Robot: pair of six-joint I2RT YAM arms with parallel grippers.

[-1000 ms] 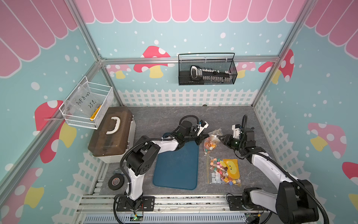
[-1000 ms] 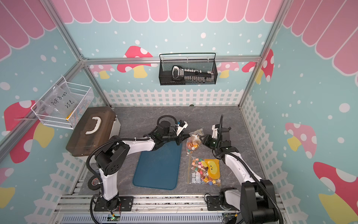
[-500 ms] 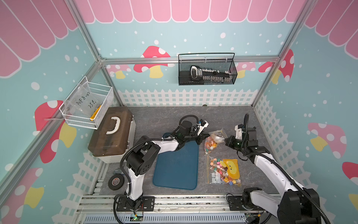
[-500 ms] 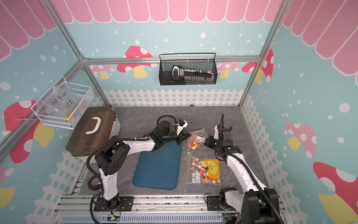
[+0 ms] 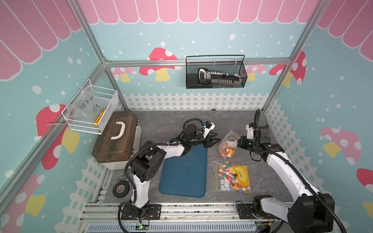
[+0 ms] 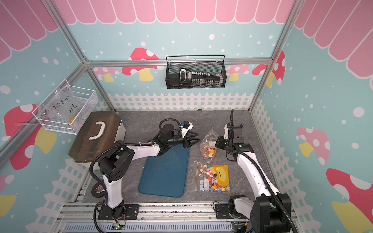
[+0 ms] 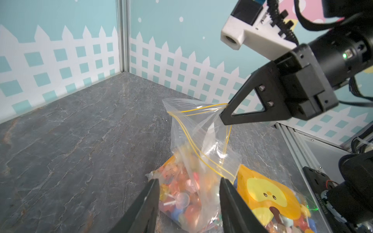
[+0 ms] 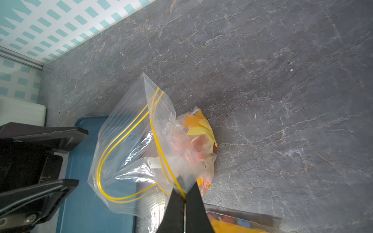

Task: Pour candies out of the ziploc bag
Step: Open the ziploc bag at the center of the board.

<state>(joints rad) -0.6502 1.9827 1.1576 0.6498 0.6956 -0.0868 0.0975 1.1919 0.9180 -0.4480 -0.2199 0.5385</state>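
Note:
A clear ziploc bag (image 5: 227, 141) with a yellow zip line stands on the grey table, its mouth agape in the right wrist view (image 8: 129, 153). The candies (image 5: 226, 152), mixed colours on white sticks, fill its lower part (image 7: 181, 193). My right gripper (image 5: 238, 141) is shut on the bag's top edge at the zip line (image 8: 184, 194), seen also in the left wrist view (image 7: 224, 117). My left gripper (image 5: 215, 141) hangs open just left of the bag, touching nothing; its fingers frame the bag's lower part (image 7: 188, 181).
A second bag (image 5: 232, 179) of candies with a yellow duck card lies flat nearer the front. A blue mat (image 5: 184, 171) lies left of both bags. A brown toolbox (image 5: 117, 139) stands at far left, a tape roll (image 5: 120, 189) at front left.
My left gripper has opened and let go of the bag. My right gripper has shut on the bag's top edge, and the right arm has shifted a little.

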